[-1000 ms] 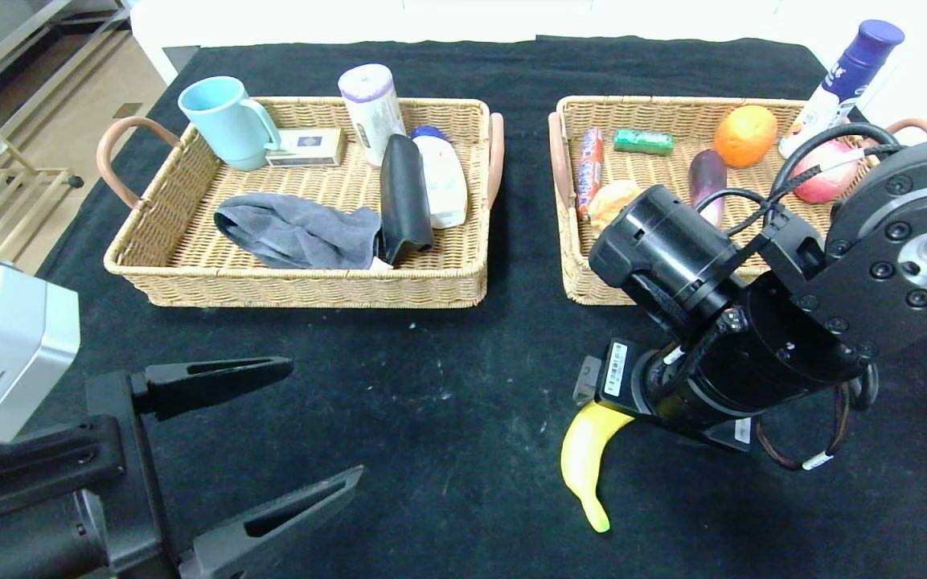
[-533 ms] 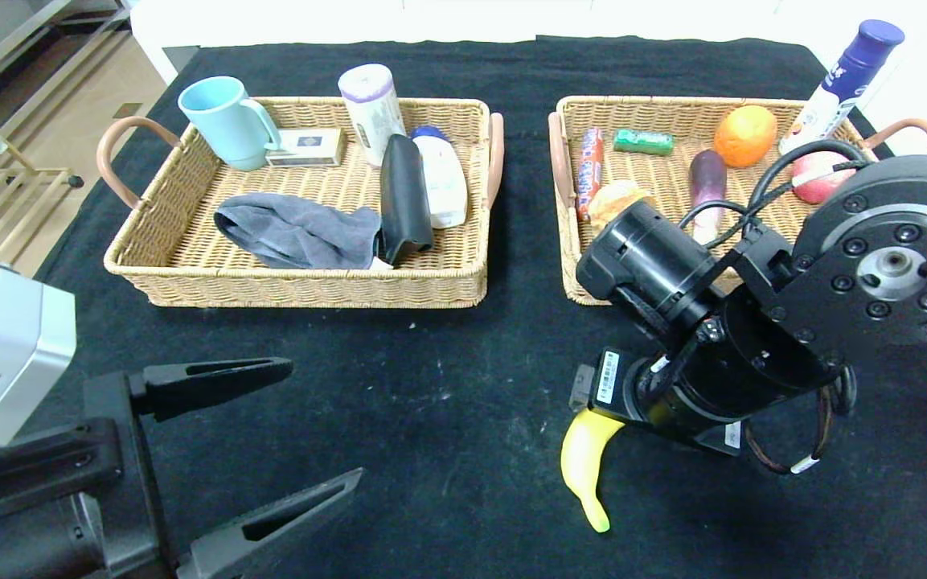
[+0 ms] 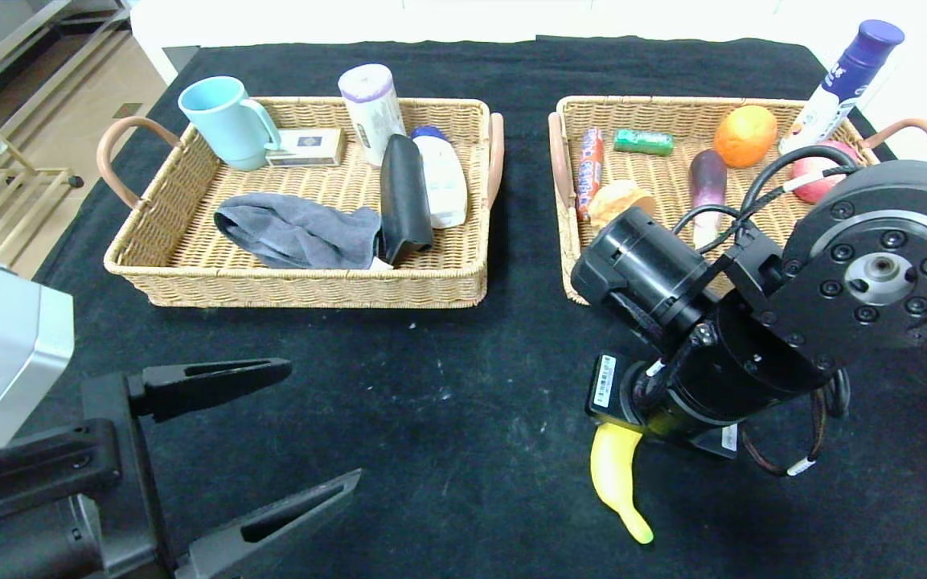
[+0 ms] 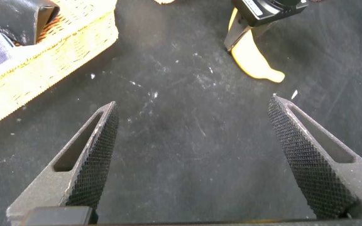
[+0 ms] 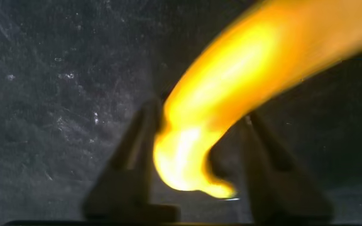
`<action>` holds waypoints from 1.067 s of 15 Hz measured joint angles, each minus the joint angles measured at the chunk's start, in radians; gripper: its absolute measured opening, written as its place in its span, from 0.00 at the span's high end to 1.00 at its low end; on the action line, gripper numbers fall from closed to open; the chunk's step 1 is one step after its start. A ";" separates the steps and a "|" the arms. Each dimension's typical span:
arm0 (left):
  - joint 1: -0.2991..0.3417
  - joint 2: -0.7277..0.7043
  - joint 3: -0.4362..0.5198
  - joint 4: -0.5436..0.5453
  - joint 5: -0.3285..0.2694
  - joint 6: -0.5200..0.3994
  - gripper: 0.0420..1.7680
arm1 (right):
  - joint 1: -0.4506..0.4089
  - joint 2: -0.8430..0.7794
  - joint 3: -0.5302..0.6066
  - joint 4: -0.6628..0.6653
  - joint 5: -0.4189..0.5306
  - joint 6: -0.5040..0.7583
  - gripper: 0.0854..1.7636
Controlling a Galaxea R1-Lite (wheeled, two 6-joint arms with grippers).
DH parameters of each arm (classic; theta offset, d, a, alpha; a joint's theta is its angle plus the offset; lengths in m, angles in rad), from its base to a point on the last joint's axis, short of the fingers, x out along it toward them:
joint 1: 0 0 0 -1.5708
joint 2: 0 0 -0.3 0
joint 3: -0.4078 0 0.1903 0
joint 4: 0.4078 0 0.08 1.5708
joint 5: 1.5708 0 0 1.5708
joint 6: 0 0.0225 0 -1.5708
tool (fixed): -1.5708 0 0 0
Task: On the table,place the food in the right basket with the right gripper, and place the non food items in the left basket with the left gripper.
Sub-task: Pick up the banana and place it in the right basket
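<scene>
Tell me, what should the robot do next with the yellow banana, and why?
Probably lift it a little off the table. The right gripper has its fingers on either side of the banana, which lies on the black cloth in front of the right basket. Raising it first would let it clear the basket's wall. The left gripper waits open.

Even, bright overhead light; white glare beyond the table's point(image 3: 447, 378) far edge; the banana point(image 5: 231, 113) smears blurred in the right wrist view.
</scene>
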 joint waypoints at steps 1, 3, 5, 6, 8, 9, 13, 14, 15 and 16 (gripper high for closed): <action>0.000 0.000 0.000 0.000 0.000 0.000 0.03 | -0.001 0.000 0.000 0.000 0.000 0.001 0.61; -0.001 0.000 0.000 0.000 0.000 0.000 0.03 | -0.001 0.000 0.000 0.000 0.000 0.001 0.66; -0.004 0.000 0.001 0.000 0.000 0.001 0.03 | -0.001 0.000 0.000 0.000 0.000 0.001 0.66; -0.011 0.000 0.005 -0.002 0.000 0.002 0.03 | -0.001 0.000 0.000 0.000 0.000 0.001 0.66; -0.020 0.000 0.009 -0.002 0.000 0.006 0.03 | -0.001 0.000 0.000 0.000 0.000 0.000 0.66; -0.022 0.001 0.010 -0.002 0.000 0.006 0.03 | 0.000 0.001 0.001 0.000 0.000 0.000 0.66; -0.024 0.004 0.012 -0.002 0.000 0.007 0.03 | 0.009 0.003 0.003 0.000 -0.001 0.000 0.66; -0.024 0.003 0.013 -0.002 0.000 0.007 0.03 | 0.010 0.001 0.004 0.001 0.000 -0.001 0.66; -0.024 0.003 0.014 -0.002 0.000 0.007 0.03 | 0.012 -0.003 0.004 0.004 -0.001 -0.002 0.66; -0.024 0.004 0.013 -0.002 0.001 0.007 0.03 | 0.013 -0.009 0.002 0.018 -0.003 -0.004 0.66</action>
